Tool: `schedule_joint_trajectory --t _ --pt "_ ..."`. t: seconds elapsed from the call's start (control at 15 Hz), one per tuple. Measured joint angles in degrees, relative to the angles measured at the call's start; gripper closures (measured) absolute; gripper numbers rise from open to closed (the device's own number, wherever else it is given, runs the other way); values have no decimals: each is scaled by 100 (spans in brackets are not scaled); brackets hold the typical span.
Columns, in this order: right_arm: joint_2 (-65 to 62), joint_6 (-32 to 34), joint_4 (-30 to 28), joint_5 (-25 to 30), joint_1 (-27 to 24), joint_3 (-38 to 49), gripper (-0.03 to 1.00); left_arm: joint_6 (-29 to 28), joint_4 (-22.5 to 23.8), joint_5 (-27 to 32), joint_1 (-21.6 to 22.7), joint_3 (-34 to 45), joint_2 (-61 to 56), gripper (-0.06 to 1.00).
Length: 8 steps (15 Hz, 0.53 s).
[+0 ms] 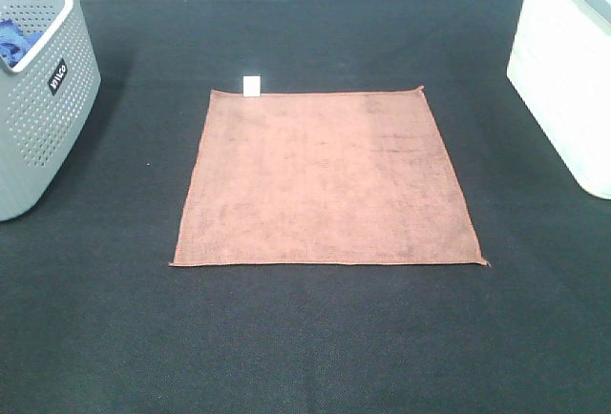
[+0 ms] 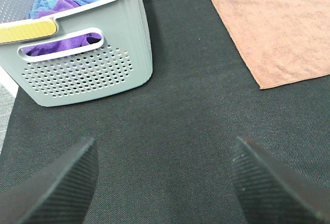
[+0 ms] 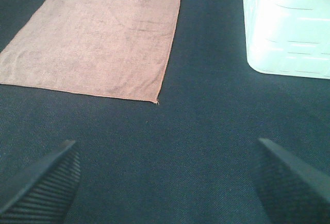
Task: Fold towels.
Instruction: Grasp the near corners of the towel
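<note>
Grey basket (image 1: 48, 118): stood at far left of the counter (image 1: 305, 347), a blue cloth (image 1: 14, 42) heaped inside; well apart from the towel.
Towel (image 1: 325, 180): terracotta square, lay flat and unfolded mid-counter, edges fairly straight, small white tag (image 1: 252, 85) at the far edge near the left corner.
White bin (image 1: 563, 80): far right, clear of the towel.
Step in hand: judged as the start of the first fold; nothing gripped, no crease made.
Doing it well: each hand should likely take one near corner, the near-left corner (image 2: 262, 84) for the left and the near-right corner (image 3: 154, 99) for the right. Pinch low so that only the cloth is caught, not the dark mat beneath. Lift both together and carry them level to the far edge, so that the corners meet squarely and the cloth does not skew. Thin microfibre may cling or drag; a slow lift seemed wise.
Left hand (image 2: 165, 180): spread wide, holding nothing, touching nothing visible; hovered over bare counter between basket and towel, short of the towel's near-left corner.
Right hand (image 3: 165, 180): likewise spread wide and holding nothing; over bare counter, short of the near-right corner, the white bin off to its side.
</note>
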Motion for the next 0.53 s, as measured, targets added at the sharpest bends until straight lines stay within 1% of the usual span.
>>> schedule_joint_trajectory --t 0.53 --pt "0 0 0 0 0 0 12 0 0 0 0 0 0 25"
